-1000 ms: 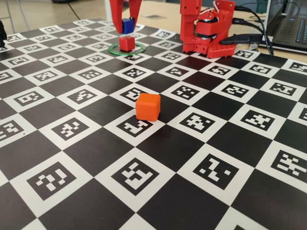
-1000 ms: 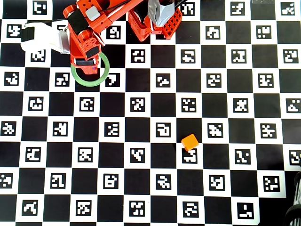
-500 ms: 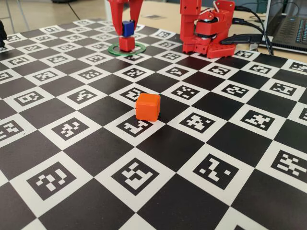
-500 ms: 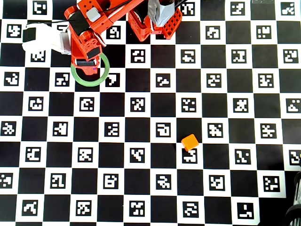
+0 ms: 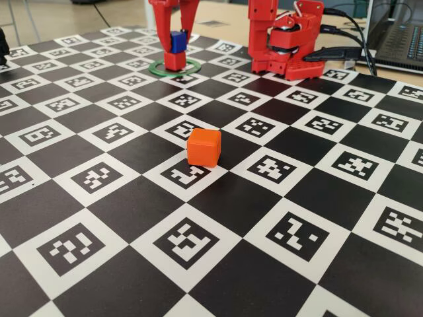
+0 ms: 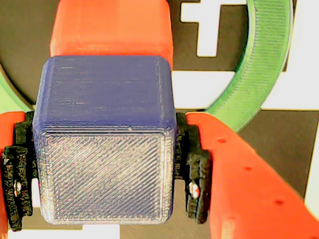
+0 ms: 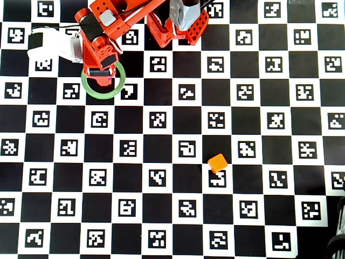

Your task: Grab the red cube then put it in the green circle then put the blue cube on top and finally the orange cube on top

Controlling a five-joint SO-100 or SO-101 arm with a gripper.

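In the fixed view my red gripper (image 5: 177, 41) is shut on the blue cube (image 5: 177, 41) at the far end of the mat. It holds the cube directly over the red cube (image 5: 174, 61), touching or a hair above it. The red cube stands inside the green circle (image 5: 192, 67). The wrist view is filled by the blue cube (image 6: 104, 149) between black pads (image 6: 194, 179), with the red cube (image 6: 112, 25) beneath it and the green circle (image 6: 259, 64) around them. The orange cube (image 5: 203, 146) (image 7: 218, 162) sits alone mid-mat. From overhead the gripper (image 7: 99, 75) covers both stacked cubes within the green circle (image 7: 102, 97).
The arm's red base (image 5: 284, 39) (image 7: 178, 21) stands at the mat's far edge, right of the circle in both views. Cables and a laptop (image 5: 396, 36) lie at the far right. A white part (image 7: 48, 43) on the arm sticks out left of it. The checkered marker mat (image 5: 198, 264) covers the table.
The gripper has come down a little with the blue cube, closing the gap above the red cube. The orange cube has not moved.
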